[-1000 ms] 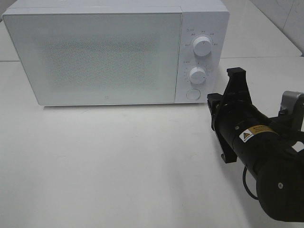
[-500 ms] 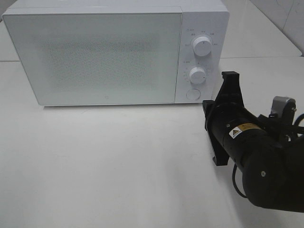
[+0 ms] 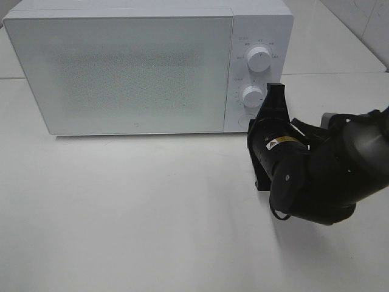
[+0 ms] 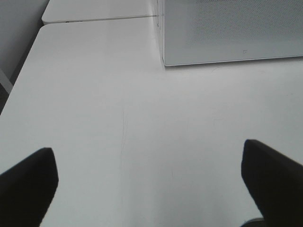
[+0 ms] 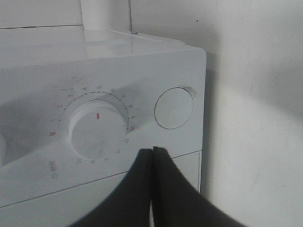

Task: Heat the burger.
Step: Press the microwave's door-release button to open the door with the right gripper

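Black-fingered, the left gripper (image 4: 147,158) is hanging over the white table (image 4: 118,94) with its jaws spread wide and nothing between them. Only its own wrist view is showing this, since the high camera is not catching that arm. Further on, the right arm (image 3: 316,176) is blocking the high view of its own tips. The right wrist view is showing the right gripper (image 5: 152,153) pressed shut and empty, close to the microwave's (image 3: 261,18) lower dial (image 5: 97,127) and round button (image 5: 174,108). The frosted door (image 3: 121,73) is sitting closed, and the burger is showing in no view.
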